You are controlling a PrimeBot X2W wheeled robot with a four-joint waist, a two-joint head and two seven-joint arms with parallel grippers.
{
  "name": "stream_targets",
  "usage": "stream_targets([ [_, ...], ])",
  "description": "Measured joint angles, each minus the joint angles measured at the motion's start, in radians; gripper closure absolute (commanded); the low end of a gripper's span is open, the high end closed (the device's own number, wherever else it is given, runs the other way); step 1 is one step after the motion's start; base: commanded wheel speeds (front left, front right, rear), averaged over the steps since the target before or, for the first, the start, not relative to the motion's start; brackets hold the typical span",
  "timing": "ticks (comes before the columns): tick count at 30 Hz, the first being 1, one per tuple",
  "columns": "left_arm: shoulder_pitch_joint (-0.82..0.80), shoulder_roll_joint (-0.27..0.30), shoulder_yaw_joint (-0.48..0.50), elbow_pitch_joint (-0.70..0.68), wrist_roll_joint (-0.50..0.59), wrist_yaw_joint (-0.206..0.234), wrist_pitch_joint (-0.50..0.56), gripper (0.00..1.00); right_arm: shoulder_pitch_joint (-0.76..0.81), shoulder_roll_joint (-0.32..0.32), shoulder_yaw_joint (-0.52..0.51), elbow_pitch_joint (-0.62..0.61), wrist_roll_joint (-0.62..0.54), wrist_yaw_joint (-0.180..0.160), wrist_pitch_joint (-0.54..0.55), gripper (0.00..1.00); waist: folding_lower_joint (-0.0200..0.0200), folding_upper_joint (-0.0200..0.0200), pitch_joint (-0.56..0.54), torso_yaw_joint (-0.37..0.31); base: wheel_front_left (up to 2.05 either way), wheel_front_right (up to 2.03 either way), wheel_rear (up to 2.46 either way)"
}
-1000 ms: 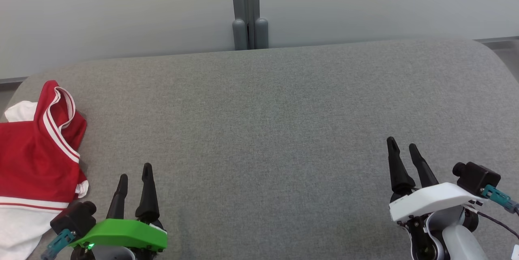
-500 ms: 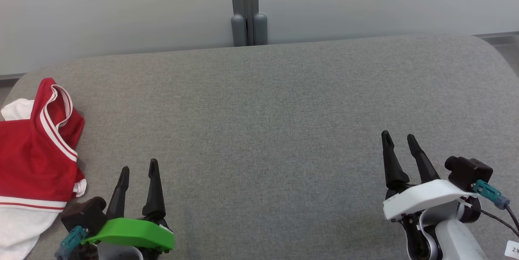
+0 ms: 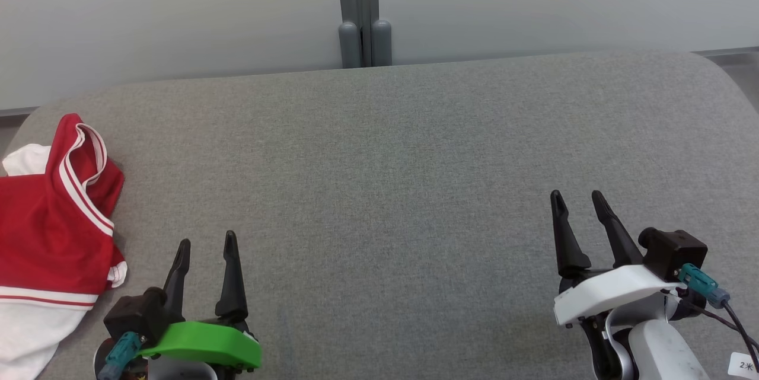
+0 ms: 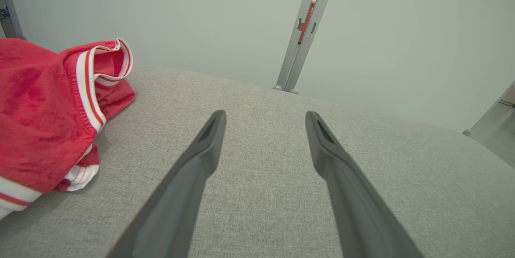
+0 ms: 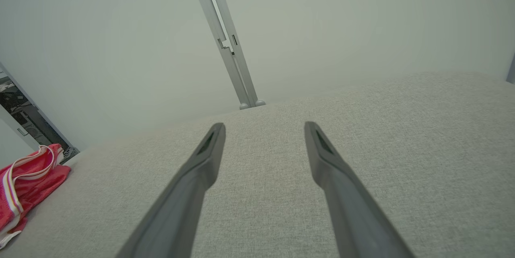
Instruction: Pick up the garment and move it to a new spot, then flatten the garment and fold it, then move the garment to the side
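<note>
The garment (image 3: 47, 232) is a red top with white-and-red striped trim and white parts, lying crumpled at the far left edge of the grey padded surface (image 3: 385, 160); the same garment (image 4: 44, 117) fills the left of the left wrist view and sits small as the garment (image 5: 24, 181) at the left in the right wrist view. My left gripper (image 3: 206, 242) hovers open just right of it at the lower left, nothing between its fingers. My right gripper (image 3: 575, 201) stands open at the lower right, far from the cloth.
A pale wall with a grey vertical post (image 3: 359, 12) runs behind the surface's far edge. The surface's rounded corners fall away at the far left and the far right corner (image 3: 717, 72).
The head camera tilted slightly a second ago. The left gripper has drifted a little right and up in view; the right gripper has shifted a little left and up. The garment lies unmoved.
</note>
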Motion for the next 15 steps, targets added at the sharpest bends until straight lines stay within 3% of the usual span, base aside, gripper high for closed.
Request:
stream_targets([
  [15,0.009,0.001,-0.01,-0.011,0.095,0.013,-0.032,0.0,-0.006,-0.001,0.012,-0.002,-0.111,0.0,-0.031,0.0,0.0,0.0,0.002,-0.002,0.0,0.0,0.0],
])
